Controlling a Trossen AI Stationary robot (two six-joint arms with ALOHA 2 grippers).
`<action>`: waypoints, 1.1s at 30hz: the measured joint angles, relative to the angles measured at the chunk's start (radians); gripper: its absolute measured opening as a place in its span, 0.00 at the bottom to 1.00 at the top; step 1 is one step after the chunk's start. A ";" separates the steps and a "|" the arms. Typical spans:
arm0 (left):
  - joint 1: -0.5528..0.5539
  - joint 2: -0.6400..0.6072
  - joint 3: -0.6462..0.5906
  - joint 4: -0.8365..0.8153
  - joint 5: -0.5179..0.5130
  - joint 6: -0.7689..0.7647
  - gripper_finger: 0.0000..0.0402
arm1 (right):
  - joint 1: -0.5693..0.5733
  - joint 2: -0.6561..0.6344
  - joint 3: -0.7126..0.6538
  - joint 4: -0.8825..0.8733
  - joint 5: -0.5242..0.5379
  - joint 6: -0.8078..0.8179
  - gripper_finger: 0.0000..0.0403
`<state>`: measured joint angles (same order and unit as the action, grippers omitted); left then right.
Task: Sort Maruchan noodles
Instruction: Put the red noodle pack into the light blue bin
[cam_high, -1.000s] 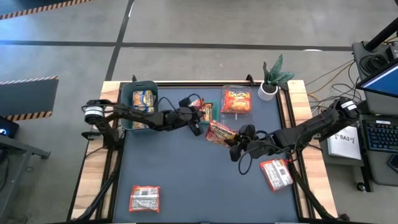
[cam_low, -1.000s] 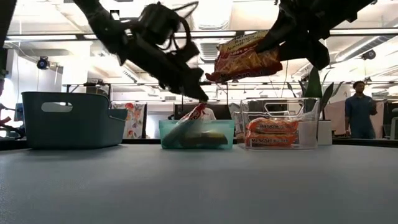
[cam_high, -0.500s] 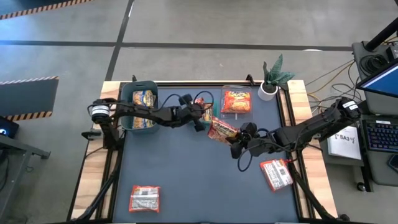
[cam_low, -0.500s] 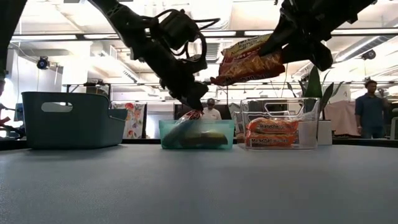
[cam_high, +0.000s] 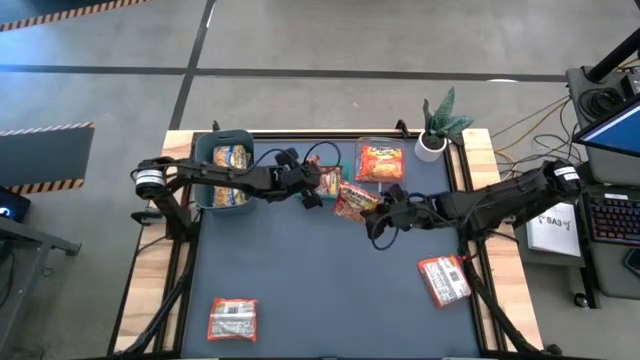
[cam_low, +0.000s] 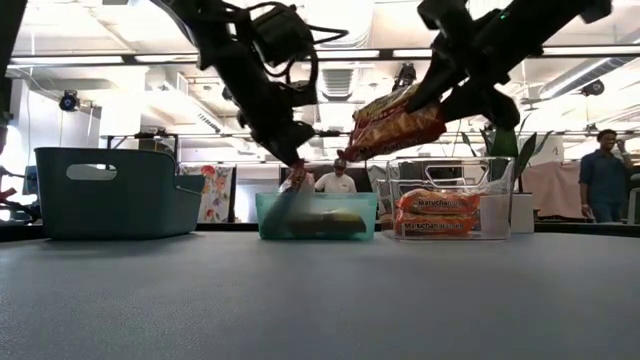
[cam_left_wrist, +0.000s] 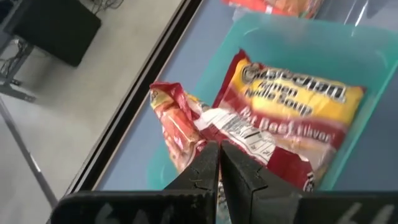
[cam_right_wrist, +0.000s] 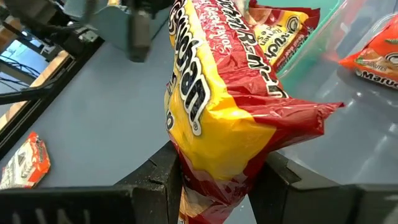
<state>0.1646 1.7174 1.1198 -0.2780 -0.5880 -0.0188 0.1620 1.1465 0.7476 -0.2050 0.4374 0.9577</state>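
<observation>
The right gripper (cam_high: 372, 212) is clamped on a red-and-yellow noodle packet (cam_high: 352, 202), held in the air just short of the small teal bin (cam_low: 316, 216). The left gripper (cam_high: 316, 187), fingers pinched together, hangs over that bin. Next, I'd guess, carry forward and release.

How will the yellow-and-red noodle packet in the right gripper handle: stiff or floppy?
Probably crinkly outside, stiff inside: the yellow-and-red packet puckers where the right gripper pinches it, yet juts out unsupported. Likely light. Its glossy film may slip.
</observation>
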 joint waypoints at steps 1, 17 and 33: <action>0.000 -0.010 0.000 -0.020 -0.001 -0.003 0.00 | -0.019 0.000 0.003 -0.001 -0.020 -0.006 0.31; 0.008 -0.051 -0.002 -0.198 -0.058 -0.042 0.00 | -0.251 0.055 0.090 -0.002 -0.209 -0.121 0.31; 0.008 -0.055 -0.002 -0.220 -0.076 -0.044 0.00 | -0.355 0.309 0.405 -0.313 -0.193 -0.264 0.31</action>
<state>0.1729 1.6623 1.1179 -0.4980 -0.6643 -0.0624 -0.1933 1.4555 1.1531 -0.5182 0.2445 0.6941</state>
